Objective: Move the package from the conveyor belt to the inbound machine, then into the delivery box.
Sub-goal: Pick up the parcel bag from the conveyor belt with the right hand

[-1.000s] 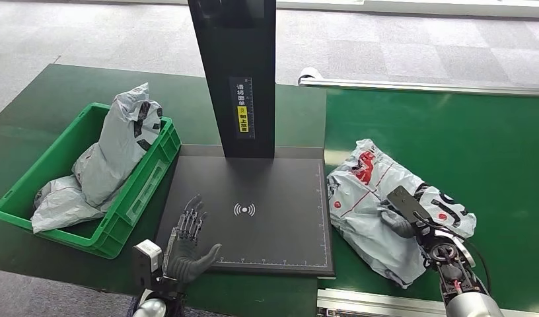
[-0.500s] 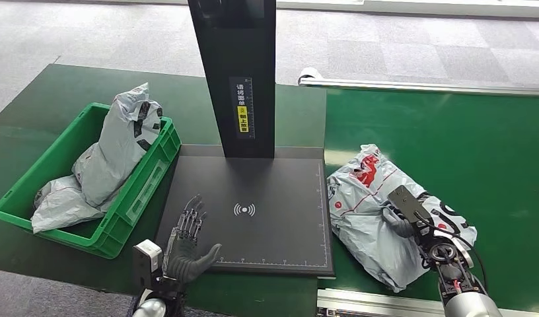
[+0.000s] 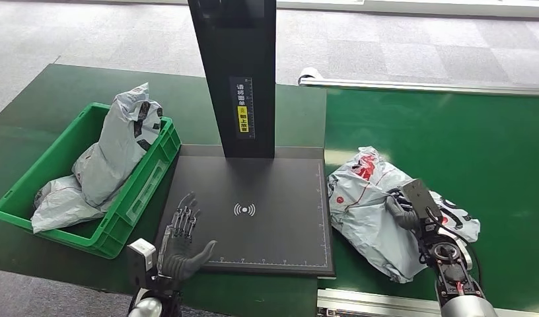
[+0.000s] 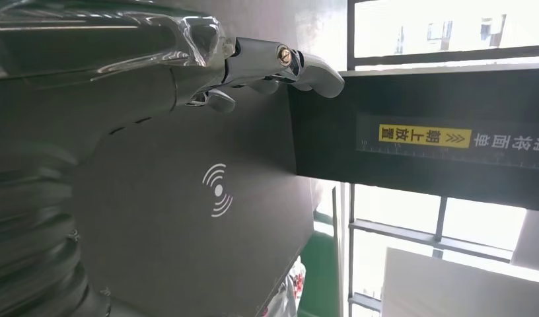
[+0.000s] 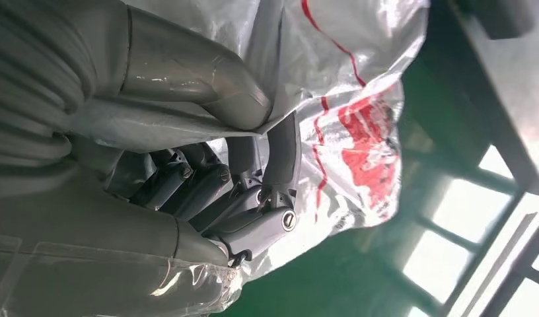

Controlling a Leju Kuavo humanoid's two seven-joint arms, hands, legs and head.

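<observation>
Fingers [image 5: 280, 148] of the right hand [image 3: 404, 210] stayed clamped on the grey package [image 3: 372, 205], now shifted slightly rightward on the conveyor belt [image 3: 452, 139]. Left hand [image 3: 182, 241] drifted slightly, fingers spread, over the inbound machine [image 3: 267, 198].

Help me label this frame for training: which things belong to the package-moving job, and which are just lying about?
Job:
package, pinched by right hand
conveyor belt
inbound machine
green delivery box

Lying about:
grey bags already in the box
left hand, holding nothing, fingers apart over the machine's edge

Package [image 3: 376, 211] on green conveyor belt [image 3: 491, 152]
</observation>
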